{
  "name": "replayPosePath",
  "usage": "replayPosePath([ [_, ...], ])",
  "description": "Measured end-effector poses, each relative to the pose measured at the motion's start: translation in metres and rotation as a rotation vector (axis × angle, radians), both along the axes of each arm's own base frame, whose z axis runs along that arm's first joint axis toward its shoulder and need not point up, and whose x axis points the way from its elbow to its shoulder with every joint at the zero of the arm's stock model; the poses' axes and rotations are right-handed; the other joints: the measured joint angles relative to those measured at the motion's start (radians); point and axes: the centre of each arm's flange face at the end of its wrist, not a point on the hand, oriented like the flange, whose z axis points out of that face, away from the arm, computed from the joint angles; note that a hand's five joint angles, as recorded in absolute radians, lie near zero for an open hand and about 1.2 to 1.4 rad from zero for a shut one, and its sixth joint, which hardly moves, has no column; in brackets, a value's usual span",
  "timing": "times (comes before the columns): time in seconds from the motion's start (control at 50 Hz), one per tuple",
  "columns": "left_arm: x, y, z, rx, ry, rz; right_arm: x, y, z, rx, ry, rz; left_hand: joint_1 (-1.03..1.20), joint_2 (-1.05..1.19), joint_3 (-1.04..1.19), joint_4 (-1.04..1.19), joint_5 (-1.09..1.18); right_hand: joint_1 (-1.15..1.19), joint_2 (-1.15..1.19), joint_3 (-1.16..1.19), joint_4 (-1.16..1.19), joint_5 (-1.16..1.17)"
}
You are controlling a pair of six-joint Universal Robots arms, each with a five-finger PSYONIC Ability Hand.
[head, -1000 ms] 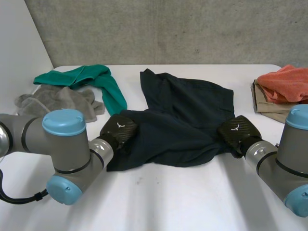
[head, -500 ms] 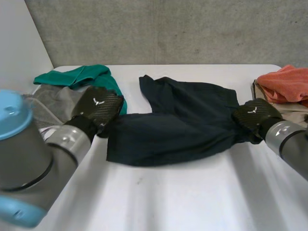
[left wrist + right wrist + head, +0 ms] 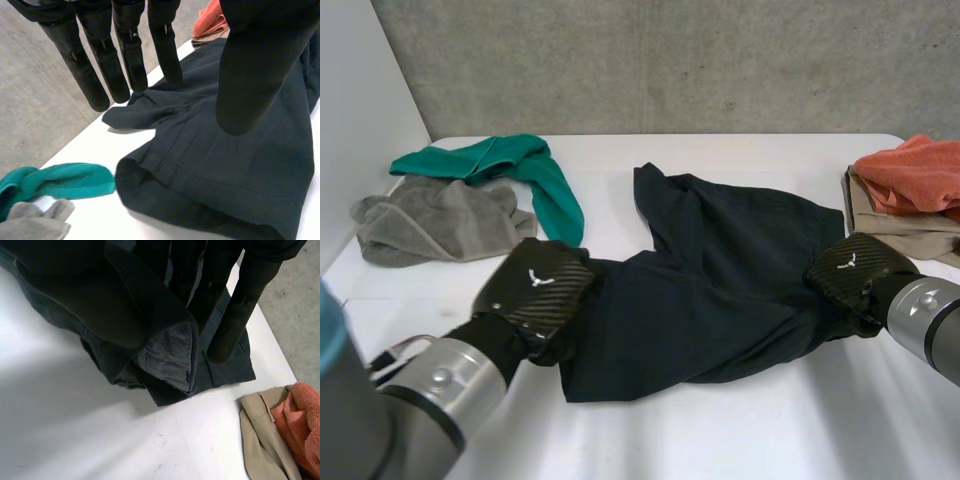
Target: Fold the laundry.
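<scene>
The white table (image 3: 740, 440) runs side to side before a grey concrete wall (image 3: 670, 60); on its middle lies the dark navy woven garment (image 3: 710, 290), spread mostly flat with wrinkles. Its long axis runs across the table, slanting from the near left towards the far right; one narrow corner points at the wall, and a stitched hem at its left end faces the table's left side.

The left hand (image 3: 535, 290) sits at the garment's near-left end. In the left wrist view its fingers (image 3: 125, 65) are straight and spread above the cloth, the thumb apart from them, so it is released with nothing grasped.

The right hand (image 3: 855, 270) is at the garment's right edge. In the right wrist view a fold of the cloth, showing a paler grey inner face, is pinched between thumb and fingers (image 3: 240, 305) and lifted off the table, so this hand is grasping the garment.

At the far left a crumpled grey towel (image 3: 430, 215) lies just beside a teal-green cloth (image 3: 510, 165); at the far right an orange cloth (image 3: 910, 170) rests on a folded beige garment (image 3: 890, 225), near the right hand.
</scene>
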Motion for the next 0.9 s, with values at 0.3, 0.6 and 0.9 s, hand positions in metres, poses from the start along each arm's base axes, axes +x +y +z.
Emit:
replayPosePath([
  [0.3,-0.023,0.017,-0.071,0.190,-0.104,-0.048,-0.002,-0.011,-0.013,0.008,-0.109,-0.079,0.000,-0.006,-0.001,-0.004,-0.005,0.000,0.000,0.000,0.000,0.000],
  [0.6,-0.027,-0.023,-0.086,0.117,-0.086,0.068,-0.001,-0.012,-0.020,0.010,-0.116,-0.078,0.526,0.537,0.526,0.539,0.525,0.000,0.000,0.000,0.000,0.000],
  [0.9,0.000,-0.013,0.079,-0.238,0.188,0.131,-0.002,-0.001,0.092,-0.259,-0.170,-0.032,0.526,0.562,0.557,0.569,0.529,0.000,0.000,0.000,0.000,0.000],
])
